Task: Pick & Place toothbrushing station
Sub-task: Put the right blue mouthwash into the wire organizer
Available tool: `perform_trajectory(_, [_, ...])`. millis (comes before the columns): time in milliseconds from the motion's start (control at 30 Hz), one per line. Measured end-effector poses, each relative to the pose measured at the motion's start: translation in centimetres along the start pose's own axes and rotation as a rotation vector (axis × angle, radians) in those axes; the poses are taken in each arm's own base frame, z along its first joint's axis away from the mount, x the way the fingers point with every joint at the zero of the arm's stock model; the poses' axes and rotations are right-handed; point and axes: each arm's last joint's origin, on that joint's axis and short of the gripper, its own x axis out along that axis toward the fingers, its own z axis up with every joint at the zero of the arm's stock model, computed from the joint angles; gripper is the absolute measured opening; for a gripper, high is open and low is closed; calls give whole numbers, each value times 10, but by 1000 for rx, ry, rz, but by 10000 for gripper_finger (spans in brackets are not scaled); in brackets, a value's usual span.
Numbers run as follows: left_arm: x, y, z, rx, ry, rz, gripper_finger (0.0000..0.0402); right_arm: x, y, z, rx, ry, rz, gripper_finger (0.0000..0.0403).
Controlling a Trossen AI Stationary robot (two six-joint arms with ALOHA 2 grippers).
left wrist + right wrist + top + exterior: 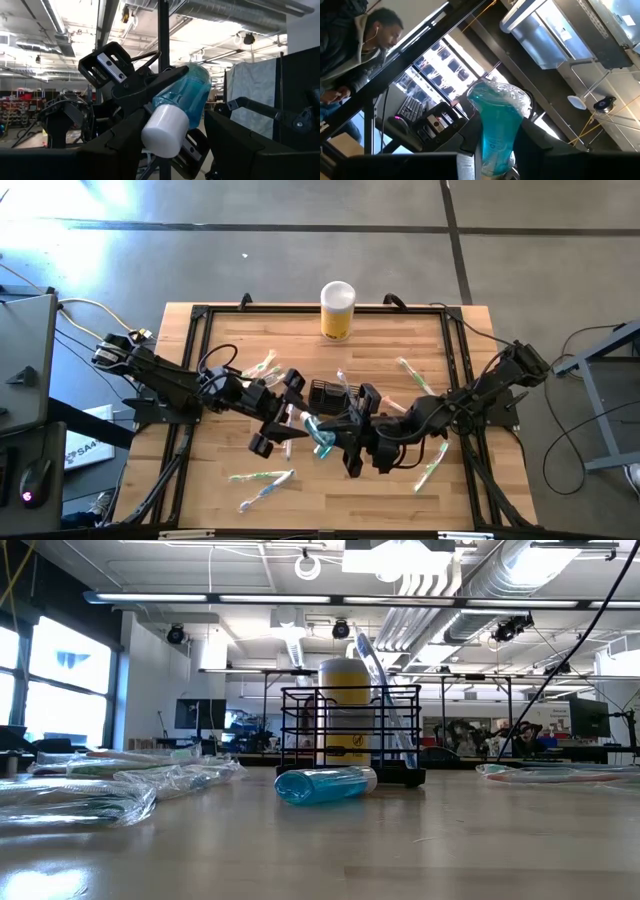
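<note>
1. The toothbrushing station (pixel 325 392), a small black wire-mesh caddy, is seen upright near the middle of the table (pixel 300 500), between the two arms; in the low view (pixel 350 735) it stands on the table with a wrapped toothbrush leaning inside it.
2. A blue bottle (pixel 322 436) with a white cap is held up just nearer than the caddy; in the low view (pixel 325 783) a second blue bottle is seen on its side in front of the caddy.
3. The right gripper (pixel 352 442) is placed just right of the bottle, near the table's middle. In the right wrist view the bottle (pixel 497 127) is seen between its jaws, which are narrowed around it.
4. The left gripper (pixel 282 425) is placed just left of the bottle. Its jaws stand apart, and in the left wrist view the bottle (pixel 177 117) is seen ahead of them, clamped by the other arm's dark fingers; whether the left jaws touch it cannot be told.
5. A yellow cylinder (pixel 338 311) with a white lid stands at the far edge of the table, well apart from the caddy.
6. Wrapped toothbrushes (pixel 262 477) lie scattered around the table, to the left, right and near side.
7. A person (pixel 355 45) in a dark hooded top is visible beyond the table in the right wrist view.
</note>
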Motion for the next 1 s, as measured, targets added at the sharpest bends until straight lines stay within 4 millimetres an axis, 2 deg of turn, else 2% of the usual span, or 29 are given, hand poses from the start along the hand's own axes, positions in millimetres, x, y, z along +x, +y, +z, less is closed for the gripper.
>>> perform_trajectory(300, [0,0,0,4,3,-12,136,0,0,0,12,-12,10,68])
perform_trajectory(600, [0,-1,0,5,3,-12,126,0,1,-1,33,2,18,73])
perform_trajectory(767, [0,-1,0,7,3,-13,119,0,1,-2,40,33,13,104])
perform_trajectory(900, [0,-1,0,6,11,-13,87,0,1,-3,41,50,13,138])
perform_trajectory(1000, [0,-1,-1,5,15,-20,87,-1,2,-3,52,52,16,161])
